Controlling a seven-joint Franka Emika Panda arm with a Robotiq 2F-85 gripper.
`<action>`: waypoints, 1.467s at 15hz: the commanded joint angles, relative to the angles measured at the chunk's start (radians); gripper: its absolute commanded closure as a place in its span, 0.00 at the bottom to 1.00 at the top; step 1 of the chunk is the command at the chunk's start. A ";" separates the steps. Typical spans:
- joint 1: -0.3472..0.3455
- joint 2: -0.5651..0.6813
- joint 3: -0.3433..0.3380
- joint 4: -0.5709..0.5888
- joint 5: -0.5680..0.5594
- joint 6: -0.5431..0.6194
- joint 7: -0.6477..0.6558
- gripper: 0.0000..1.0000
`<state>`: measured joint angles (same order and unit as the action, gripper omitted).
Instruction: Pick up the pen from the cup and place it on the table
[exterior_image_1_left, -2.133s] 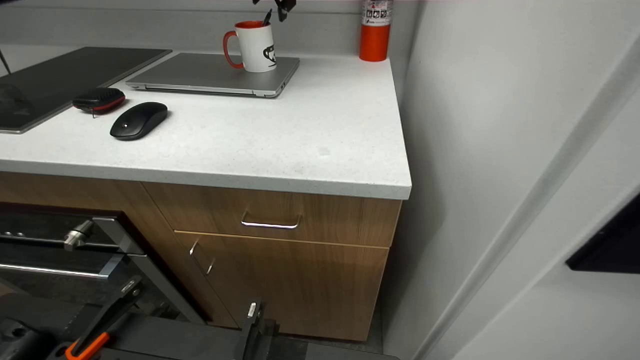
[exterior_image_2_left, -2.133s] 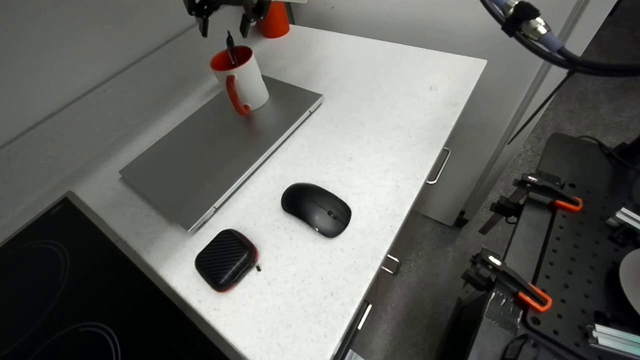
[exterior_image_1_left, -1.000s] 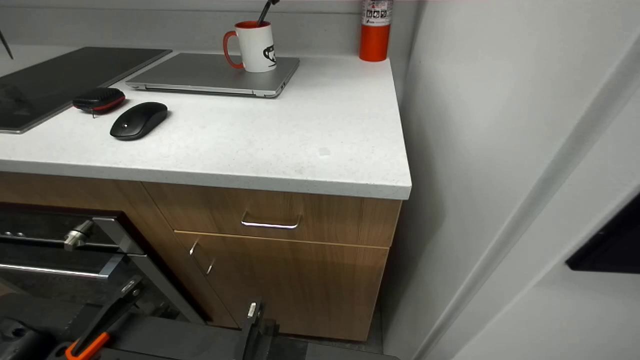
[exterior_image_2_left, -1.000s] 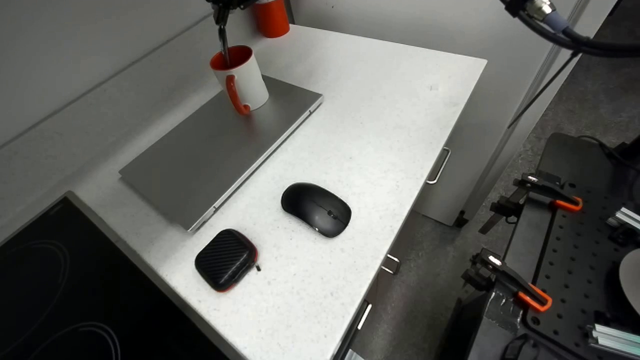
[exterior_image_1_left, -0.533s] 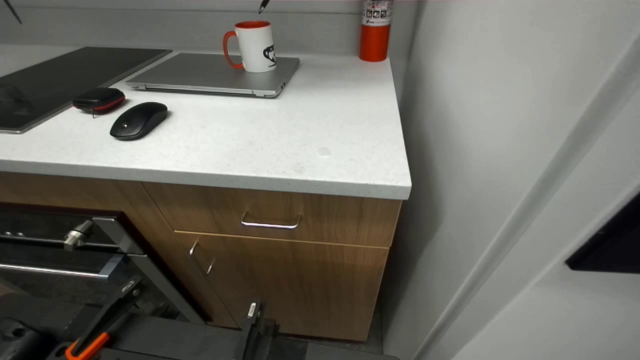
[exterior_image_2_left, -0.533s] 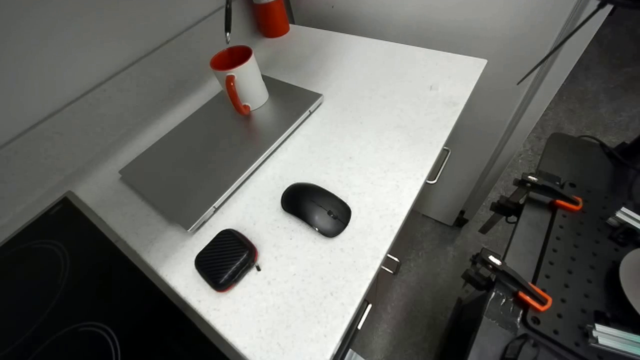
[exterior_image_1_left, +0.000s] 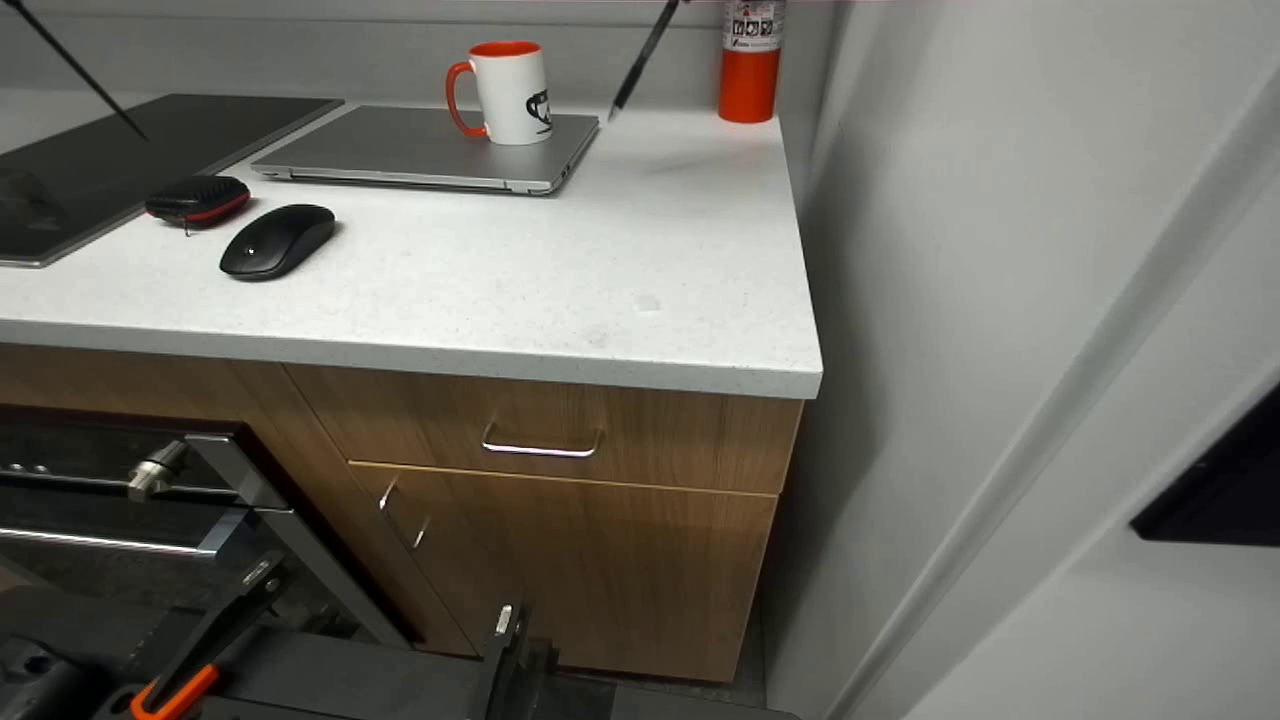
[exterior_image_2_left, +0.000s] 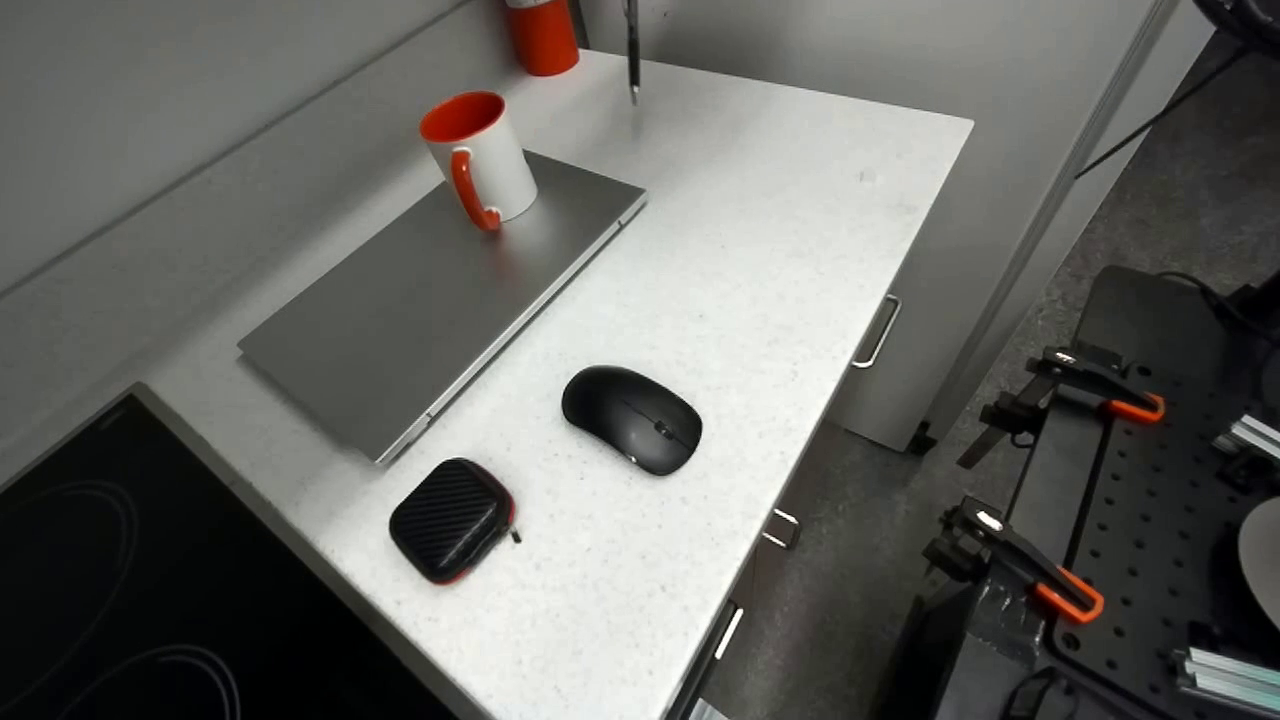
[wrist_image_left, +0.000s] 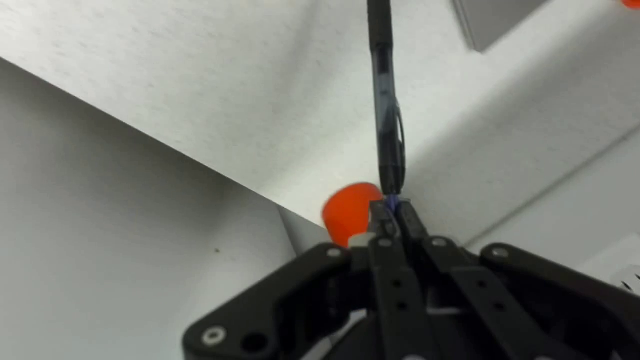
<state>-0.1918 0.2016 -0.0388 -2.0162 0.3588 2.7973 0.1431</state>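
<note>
A dark, thin pen (wrist_image_left: 384, 100) is pinched at its end between the fingertips of my gripper (wrist_image_left: 391, 209), which is shut on it in the wrist view. The pen (exterior_image_1_left: 645, 58) slants down in an exterior view, while the same pen (exterior_image_2_left: 633, 50) looks nearly upright in an exterior view. Its tip points down above the far part of the white table (exterior_image_2_left: 750, 250), apart from the surface as far as I can see. The white cup (exterior_image_1_left: 512, 95) with red inside and red handle stands on the laptop, with no pen in it. Both exterior views cut off my gripper.
A grey laptop (exterior_image_2_left: 440, 300) lies under the cup. A red canister (exterior_image_1_left: 748, 85) stands at the back corner near the wall. A black mouse (exterior_image_2_left: 632, 418) and a small black case (exterior_image_2_left: 452, 520) lie nearer the cooktop (exterior_image_2_left: 120, 560).
My gripper was open around the pen in the cup, then shut on it. The pen has been lifted out and carried sideways, away from the cup, over the table.
</note>
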 joint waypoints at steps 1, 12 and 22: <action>0.070 0.005 -0.091 -0.053 -0.226 -0.096 0.108 0.99; 0.149 0.126 -0.084 0.074 -0.386 -0.310 0.180 0.62; 0.140 0.163 -0.061 0.144 -0.316 -0.309 0.147 0.00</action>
<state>-0.0444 0.3449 -0.1124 -1.9129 0.0005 2.5109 0.3065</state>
